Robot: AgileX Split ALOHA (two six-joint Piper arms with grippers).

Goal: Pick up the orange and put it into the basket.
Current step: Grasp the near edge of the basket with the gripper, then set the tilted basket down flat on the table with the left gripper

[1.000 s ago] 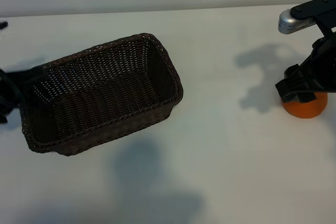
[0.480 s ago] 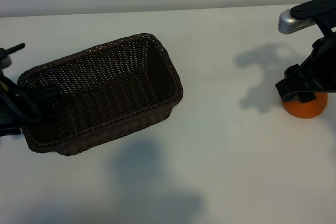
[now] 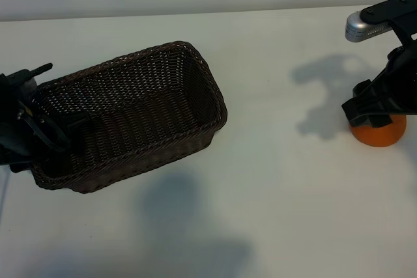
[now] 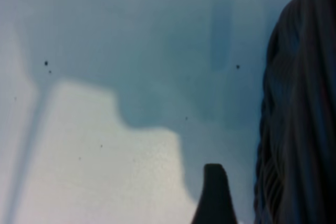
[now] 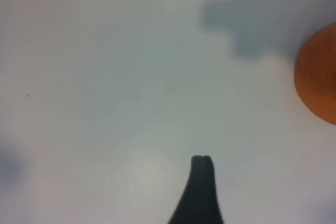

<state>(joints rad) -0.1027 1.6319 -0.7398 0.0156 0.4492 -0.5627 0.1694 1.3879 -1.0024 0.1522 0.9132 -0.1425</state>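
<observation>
The dark brown wicker basket (image 3: 130, 115) lies on the white table, left of centre. My left gripper (image 3: 49, 131) is at its left end, open, with dark parts overlapping the rim. In the left wrist view one black finger (image 4: 212, 192) shows beside the basket wall (image 4: 299, 103). The orange (image 3: 379, 133) sits at the far right, partly hidden under my right gripper (image 3: 374, 118), which hangs open well above the table. The right wrist view shows one finger (image 5: 199, 187), with the orange (image 5: 317, 82) off to its side, apart from it.
White table (image 3: 273, 193) all round, with arm shadows on it. A silver part of the right arm (image 3: 361, 27) sticks out above the orange. The table's far edge meets a pale wall at the back.
My left arm has moved in from the left edge to the basket's left end and now overlaps its rim. The basket, the orange and the right arm have stayed put.
</observation>
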